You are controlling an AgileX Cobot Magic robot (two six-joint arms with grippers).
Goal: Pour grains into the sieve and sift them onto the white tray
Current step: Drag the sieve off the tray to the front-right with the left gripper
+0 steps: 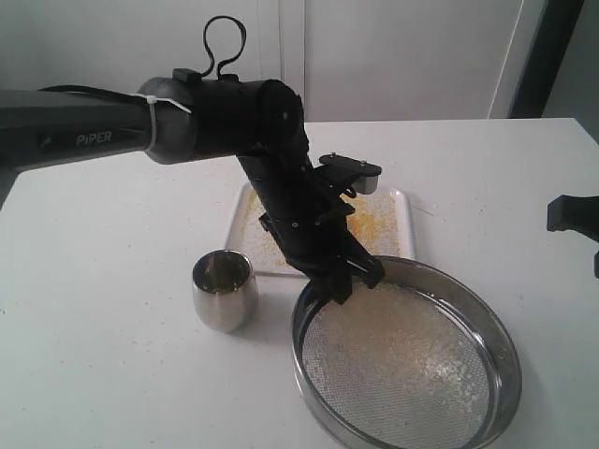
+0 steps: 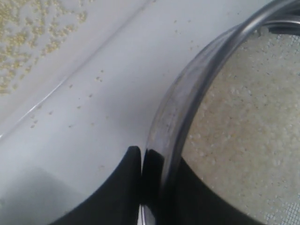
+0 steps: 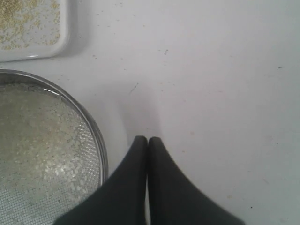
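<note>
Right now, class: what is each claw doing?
Left claw: closed on the sieve rim.
Right claw: closed, holding nothing.

Premises: robotics test lab. Evidence: PiPER-branded arm (image 1: 94, 131) over a bare white surface (image 1: 94, 374); plain white wall panels (image 1: 402, 56) behind.

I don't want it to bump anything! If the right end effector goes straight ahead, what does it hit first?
Likely just the bare white table, beside the sieve, though depth is unclear.
</note>
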